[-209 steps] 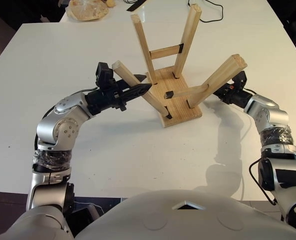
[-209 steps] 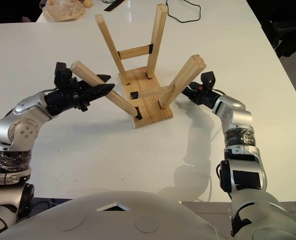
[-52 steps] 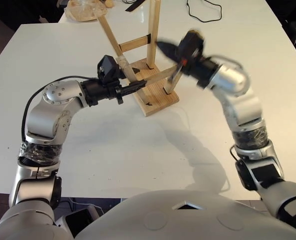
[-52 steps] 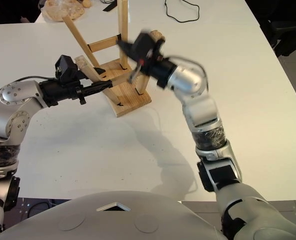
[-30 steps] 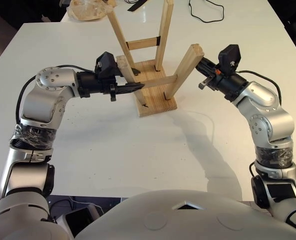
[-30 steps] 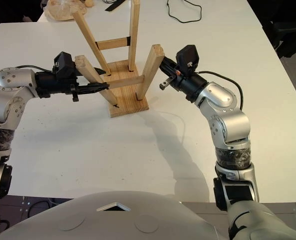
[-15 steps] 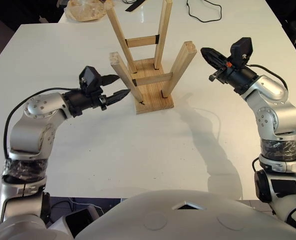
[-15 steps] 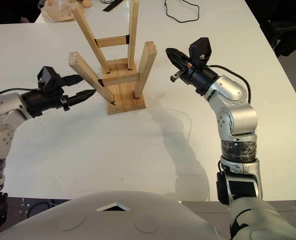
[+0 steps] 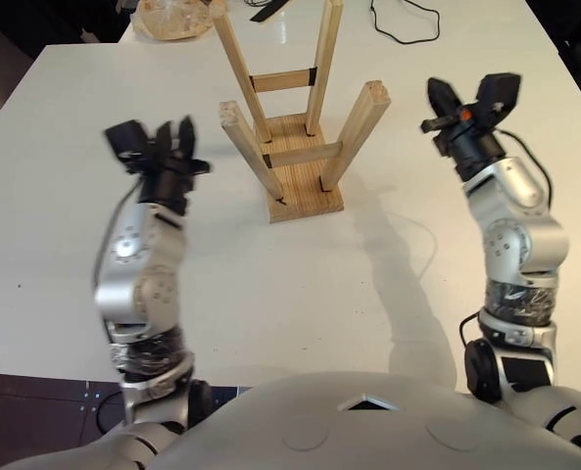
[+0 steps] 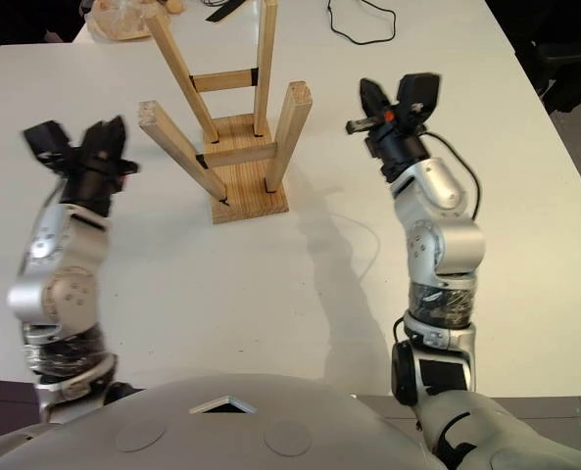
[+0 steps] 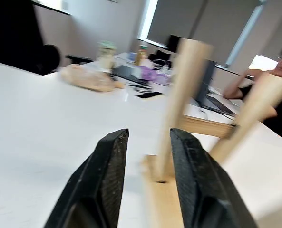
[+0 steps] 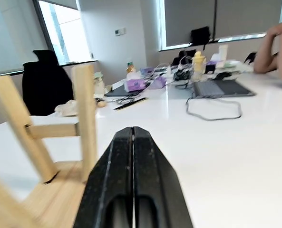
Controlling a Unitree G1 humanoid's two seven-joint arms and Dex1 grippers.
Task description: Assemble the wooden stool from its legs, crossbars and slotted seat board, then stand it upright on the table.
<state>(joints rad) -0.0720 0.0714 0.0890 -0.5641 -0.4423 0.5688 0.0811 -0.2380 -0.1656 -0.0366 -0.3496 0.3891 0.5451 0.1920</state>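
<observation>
Left eye view has the stool (image 9: pixel 295 155) upside down on the white table (image 9: pixel 270 294), toward the far side. Its seat board (image 9: pixel 305 203) lies flat on the surface, 4 legs (image 9: pixel 354 132) rise from it and splay outward, and 2 crossbars (image 9: pixel 282 80) tie them in pairs. Board-down is probably the steadiest way to build it, since the slots face up and the legs can be pressed in from above. The board's long axis runs roughly away from the robot, and each leg's long axis points up and leans out. The left gripper (image 9: pixel 175 128) hangs in the air to the stool's left, well apart from it, its 2 fingers spread and empty. The right gripper (image 9: pixel 439 98) is raised on the other side, fingers pressed together on nothing (the right wrist view shows no gap). Assembly looks complete — what seems left is flipping the stool onto its legs, which likely needs both arms.
</observation>
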